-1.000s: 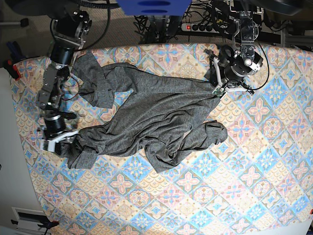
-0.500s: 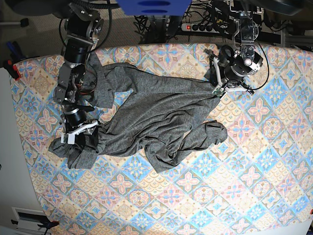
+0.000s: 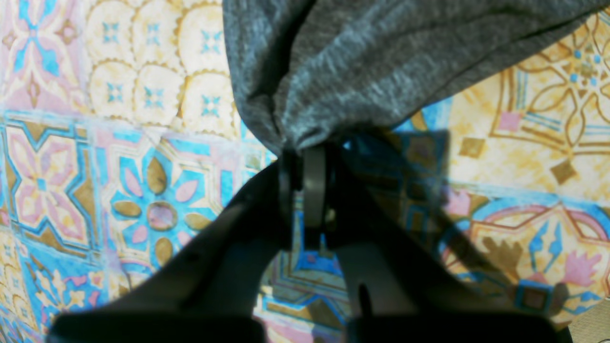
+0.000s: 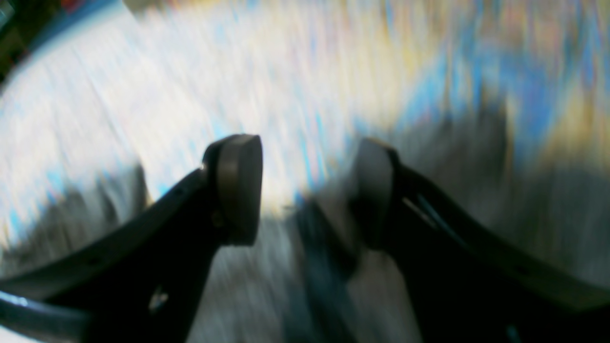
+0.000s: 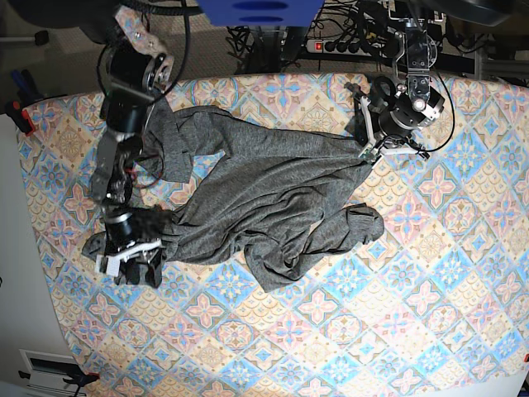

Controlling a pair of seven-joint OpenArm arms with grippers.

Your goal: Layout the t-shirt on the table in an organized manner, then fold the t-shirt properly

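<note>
The dark grey t-shirt lies crumpled across the far left half of the patterned table. My left gripper is at the shirt's right end, shut on a bunched edge of fabric. The left wrist view shows its fingertips pinching the t-shirt just above the cloth. My right gripper hovers over the shirt's near left corner. In the blurred right wrist view, the right gripper stands open with nothing between its pads, and grey fabric smears beneath it.
Beyond the table's far edge lie a power strip and tangled cables. A blue object hangs at the top of the base view. A red clamp sits at the table's left edge.
My right arm swung right, then down toward the near left corner of the shirt, and that corner lies about where it did before. The left arm has held still.
</note>
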